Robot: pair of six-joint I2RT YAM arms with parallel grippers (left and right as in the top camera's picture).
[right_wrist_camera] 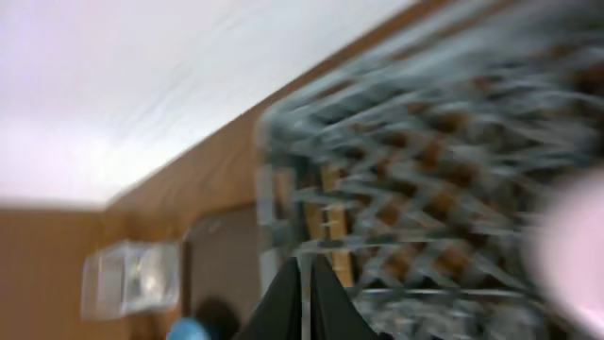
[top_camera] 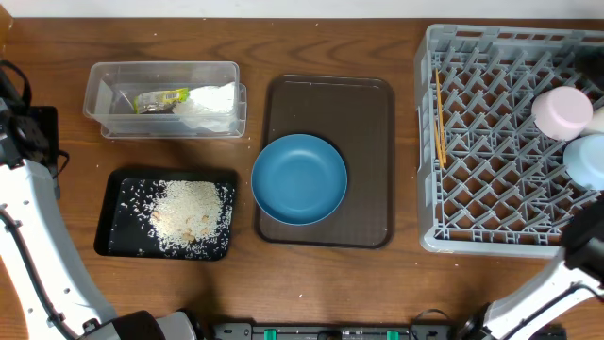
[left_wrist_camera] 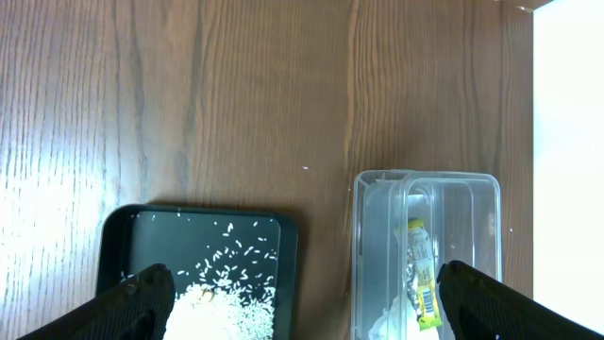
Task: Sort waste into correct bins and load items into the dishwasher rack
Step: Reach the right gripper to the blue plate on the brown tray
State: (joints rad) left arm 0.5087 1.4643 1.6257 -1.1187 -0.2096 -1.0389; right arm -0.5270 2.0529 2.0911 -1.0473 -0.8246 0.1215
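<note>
Bowl [top_camera: 298,178]: likely next for rack [top_camera: 491,247] — pinch its rim, lift level.
Left gripper [left_wrist_camera: 304,295]: spread wide, empty.
Right gripper [right_wrist_camera: 305,283]: nearly closed, holding nothing — view blurred.

The whole picture is smeared. The right end effector [right_wrist_camera: 306,272] shows its two dark fingers pressed together, with nothing seen between them. Just beyond and to its right spreads the grey rack [right_wrist_camera: 425,161], a pink blur [right_wrist_camera: 571,246] at its far right. To its left on the desk [right_wrist_camera: 179,194] lie a brown tray [right_wrist_camera: 222,260], a clear container [right_wrist_camera: 127,279] and a sliver of something blue [right_wrist_camera: 189,331].
</note>
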